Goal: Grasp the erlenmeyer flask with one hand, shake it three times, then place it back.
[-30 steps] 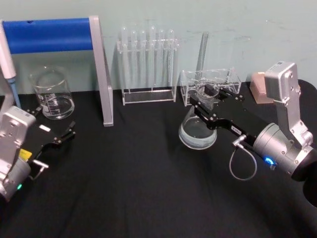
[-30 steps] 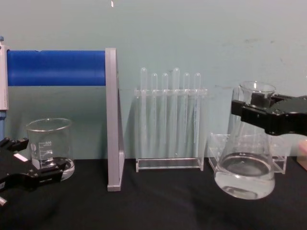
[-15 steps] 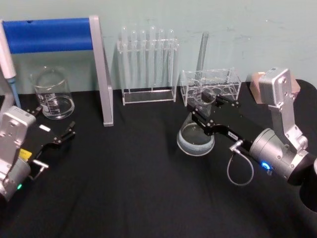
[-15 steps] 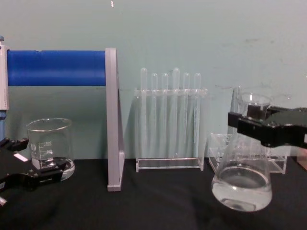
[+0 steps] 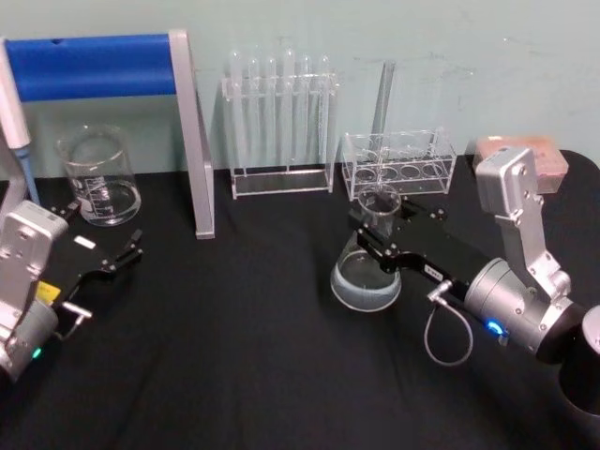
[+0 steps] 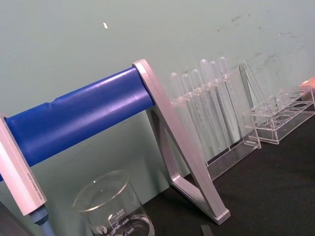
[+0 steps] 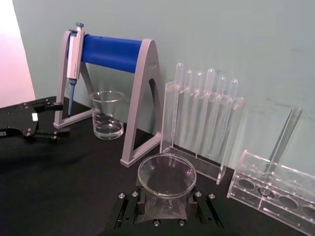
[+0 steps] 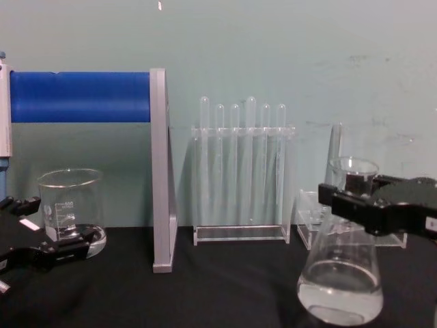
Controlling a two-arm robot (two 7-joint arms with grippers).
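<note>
The erlenmeyer flask [image 5: 365, 275] is clear glass with a little water in its wide base. It hangs upright, right of the table's centre, with its base [image 8: 340, 298] over the black tabletop; I cannot tell whether it touches. My right gripper [image 5: 379, 232], the hand at work, is shut on the flask's neck just under the flared rim [image 7: 166, 173], as seen from the side [image 8: 351, 199]. My left gripper [image 5: 98, 234] rests open at the table's left, beside the beaker, with nothing in it [image 8: 37, 229].
A glass beaker [image 5: 98, 178] stands at the back left under a blue-barred pipette stand [image 5: 94, 66]. A tall test tube rack [image 5: 281, 122] and a low clear rack [image 5: 398, 159] stand along the back wall, close behind the flask. A brown block [image 5: 520, 155] sits at the far right.
My right gripper has brought the flask down and slightly nearer to me, from raised in front of the low rack to lower down. The left arm has not moved.
</note>
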